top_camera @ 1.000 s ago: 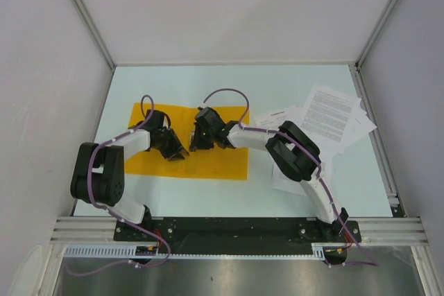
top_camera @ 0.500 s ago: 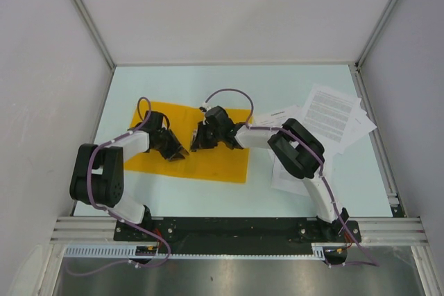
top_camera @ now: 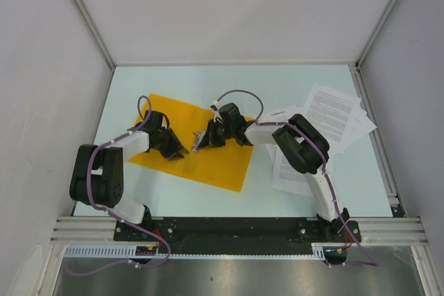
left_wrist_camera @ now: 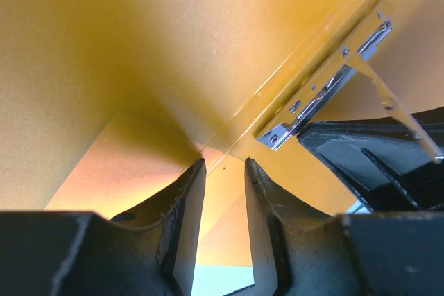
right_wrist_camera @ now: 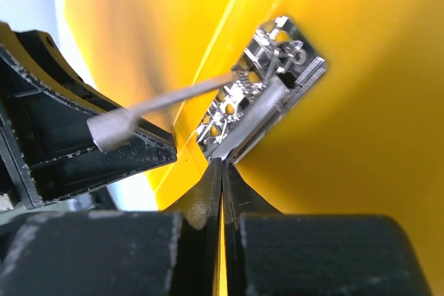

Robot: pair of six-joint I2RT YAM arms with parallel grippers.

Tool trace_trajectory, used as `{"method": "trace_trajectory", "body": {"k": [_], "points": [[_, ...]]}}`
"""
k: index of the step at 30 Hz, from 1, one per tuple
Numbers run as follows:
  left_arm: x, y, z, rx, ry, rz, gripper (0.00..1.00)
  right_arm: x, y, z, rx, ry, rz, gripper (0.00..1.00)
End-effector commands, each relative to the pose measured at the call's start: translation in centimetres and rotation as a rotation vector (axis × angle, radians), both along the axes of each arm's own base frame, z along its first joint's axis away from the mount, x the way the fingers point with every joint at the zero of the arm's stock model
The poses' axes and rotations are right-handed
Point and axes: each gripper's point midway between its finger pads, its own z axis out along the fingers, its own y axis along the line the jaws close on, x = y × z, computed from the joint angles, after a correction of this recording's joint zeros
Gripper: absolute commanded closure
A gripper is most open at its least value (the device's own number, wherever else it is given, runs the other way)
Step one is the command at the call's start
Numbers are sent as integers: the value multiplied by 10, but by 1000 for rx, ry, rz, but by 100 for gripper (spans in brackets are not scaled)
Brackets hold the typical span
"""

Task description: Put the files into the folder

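Note:
The orange-yellow folder [top_camera: 225, 168] lies slanted on the table's left-middle. Its metal clip [right_wrist_camera: 267, 88] shows near the spine, also in the left wrist view as the clip [left_wrist_camera: 326, 88]. My right gripper [top_camera: 202, 142] is shut at the middle of the folder [right_wrist_camera: 347, 136], fingertips right by the clip. My left gripper [top_camera: 177, 150] rests low over the folder [left_wrist_camera: 139, 46] with its fingers [left_wrist_camera: 187, 199] apart and folder surface and a bit of table showing between them. The files [top_camera: 334, 117] lie fanned out at the right, apart from the folder.
More white sheets [top_camera: 290, 175] lie under the right arm's elbow [top_camera: 300, 145]. White walls and metal rails enclose the table on three sides. The two grippers sit close together over the folder.
The folder has turned from square to slanted on the table. The right wrist has drawn back to the right with its gripper shut. The left gripper stays in place.

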Motion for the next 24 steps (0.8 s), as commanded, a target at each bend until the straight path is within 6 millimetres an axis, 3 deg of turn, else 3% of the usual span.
{"method": "trace_trajectory", "body": {"k": [1, 7, 10, 16, 20, 24], "points": [[-11, 28, -14, 142, -1, -12, 60, 8, 7, 18, 82, 44, -67, 100], [-1, 12, 20, 56, -137, -70, 56, 15, 2, 42, 58, -83, -57, 100], [0, 8, 33, 30, -199, -82, 53, 14, 2, 47, 67, -122, -21, 94], [1, 7, 57, 29, -289, -102, 50, -4, 31, 75, 168, -182, 31, 73], [4, 9, 79, 35, -362, -107, 45, 4, 42, 80, 227, -199, 13, 70], [2, 8, 83, 35, -373, -120, 40, 18, 53, 80, 251, -216, 9, 69]]}}
